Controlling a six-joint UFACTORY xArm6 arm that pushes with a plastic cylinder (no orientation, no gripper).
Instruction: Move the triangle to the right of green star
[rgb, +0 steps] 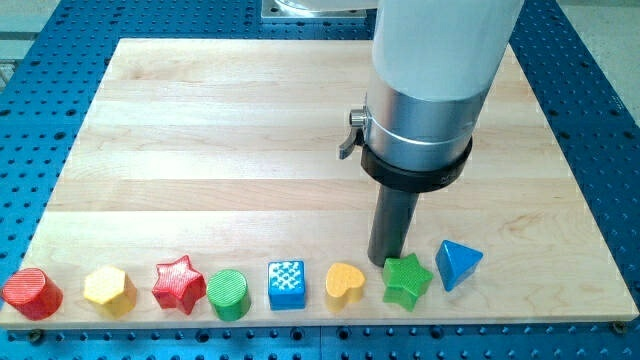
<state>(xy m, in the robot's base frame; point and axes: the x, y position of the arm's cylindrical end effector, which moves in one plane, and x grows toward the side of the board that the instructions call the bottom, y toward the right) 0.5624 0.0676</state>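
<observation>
The wooden surface (250, 120) carried eight blocks in a row along the view's bottom edge: red cylinder (32, 293), yellow hexagon (110, 290), red star (179, 284), green cylinder (229, 294), blue cube (287, 284), yellow heart (345, 282), green star (407, 280), blue triangle (458, 264) just right of it.

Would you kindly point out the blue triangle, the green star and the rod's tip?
blue triangle (457, 265), camera view, its front face.
green star (407, 280), camera view, its top face.
my tip (386, 262), camera view, the rod's lower end, just above-left of the green star.
</observation>
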